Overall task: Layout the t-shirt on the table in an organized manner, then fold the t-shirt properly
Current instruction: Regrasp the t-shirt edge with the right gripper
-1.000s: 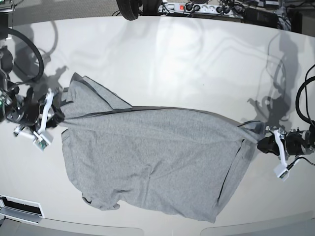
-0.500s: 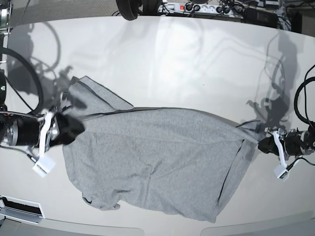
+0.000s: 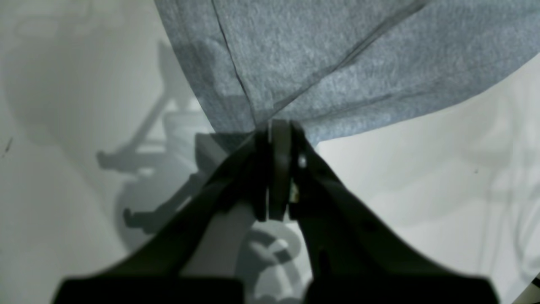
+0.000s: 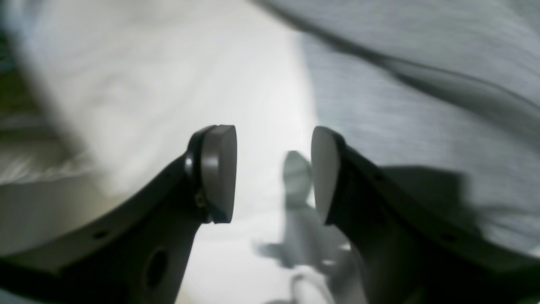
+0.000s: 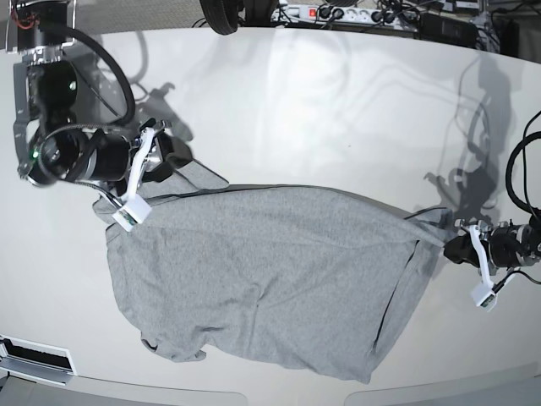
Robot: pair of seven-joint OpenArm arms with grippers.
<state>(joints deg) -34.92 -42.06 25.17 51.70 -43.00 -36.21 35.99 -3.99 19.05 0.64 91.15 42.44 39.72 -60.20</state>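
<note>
1. Left gripper (image 3: 278, 126): jaws pressed together on a pinch of cloth at the t-shirt's (image 5: 270, 279) 3 o'clock corner. The fabric fans away from the pinch in taut creases, so the hold looks meant to anchor that end while the cloth is spread.
2. Right gripper (image 4: 273, 169): jaws parted, nothing between the pads; it hovers over the shirt's 10 o'clock corner, table on one side of the gap and grey cloth on the other. Judged: between holds, seeking a fresh edge.
3. T-shirt: grey, plain side up, spread across the middle and 6 o'clock part of the table (image 5: 321, 101); 10 o'clock flap folded, 6 o'clock hem rumpled.
4. Status: layout unfinished; folding not yet begun.
</note>
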